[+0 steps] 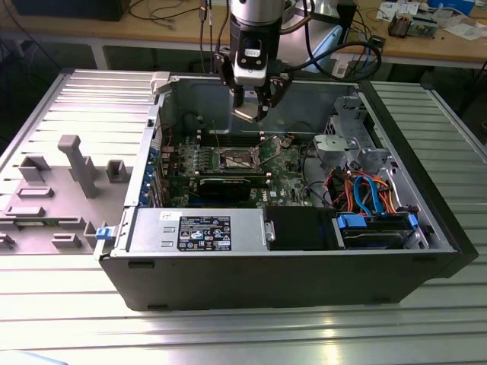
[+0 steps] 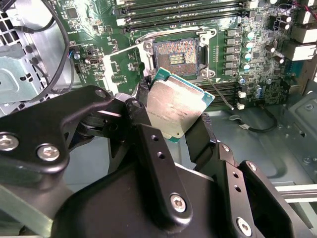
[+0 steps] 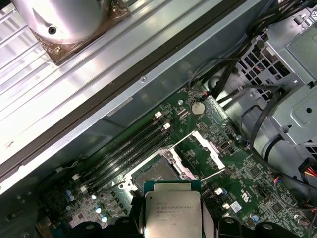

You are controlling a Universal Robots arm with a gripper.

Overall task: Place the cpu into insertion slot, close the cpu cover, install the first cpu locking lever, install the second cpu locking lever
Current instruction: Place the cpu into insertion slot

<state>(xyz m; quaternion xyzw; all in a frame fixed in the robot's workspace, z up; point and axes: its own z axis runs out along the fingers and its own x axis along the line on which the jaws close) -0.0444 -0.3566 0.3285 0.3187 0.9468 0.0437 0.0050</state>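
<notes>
My gripper [image 1: 249, 114] hangs above the open computer case and is shut on the cpu [image 2: 176, 110], a square chip with a silvery top, held by its edges between the black fingers [image 2: 141, 111]. The cpu [image 3: 172, 210] hovers a short way above and to one side of the insertion slot [image 2: 176, 57], whose dark pin field lies bare. The insertion slot [image 1: 234, 160] sits mid-board in the exterior view, below the gripper. The cpu cover [image 3: 205, 148] stands swung open beside the slot. A thin wire lever [image 2: 221, 95] juts out next to the socket.
Long memory slots [image 2: 183, 12] run along one side of the socket. A long black card [image 1: 232, 185], a power supply [image 1: 202, 232], a drive cage [image 1: 346, 144] and coloured cables [image 1: 365, 194] crowd the case. Grey fixtures [image 1: 76, 163] stand on the table at the exterior view's left.
</notes>
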